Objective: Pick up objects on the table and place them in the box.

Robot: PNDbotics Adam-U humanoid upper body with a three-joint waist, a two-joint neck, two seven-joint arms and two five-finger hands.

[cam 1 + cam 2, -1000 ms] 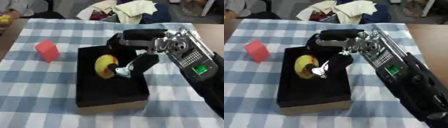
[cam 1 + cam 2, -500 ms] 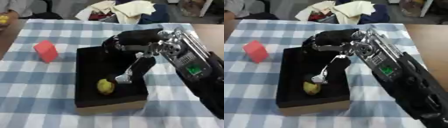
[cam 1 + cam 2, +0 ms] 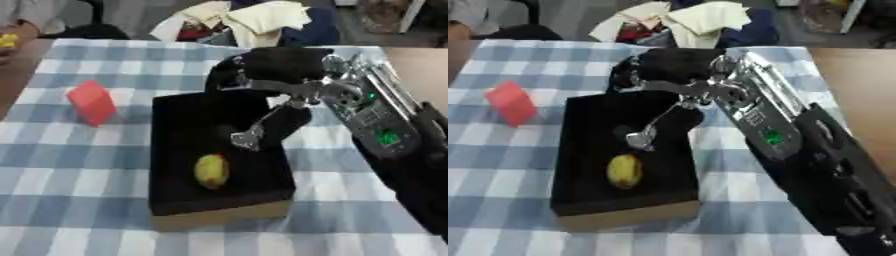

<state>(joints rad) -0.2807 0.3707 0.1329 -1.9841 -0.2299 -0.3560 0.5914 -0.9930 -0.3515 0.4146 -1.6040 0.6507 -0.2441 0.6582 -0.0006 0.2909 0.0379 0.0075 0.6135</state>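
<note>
Left eye view shows me my right hand (image 3: 262, 117) hanging over the black box (image 3: 175, 190), fingers relaxed and holding nothing. Just below its fingertips the yellow fruit (image 3: 211, 171) lies inside the box. Far to its left stands the red block (image 3: 91, 102) on the checkered cloth (image 3: 61, 165).

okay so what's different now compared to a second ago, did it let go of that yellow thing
Yes. A second ago the right robot hand held the yellow fruit over the black box; it has since let go, and the fruit now lies on the box floor near the front, apart from the fingers, which are open above the box. The red block stayed on the checked cloth left of the box.
</note>
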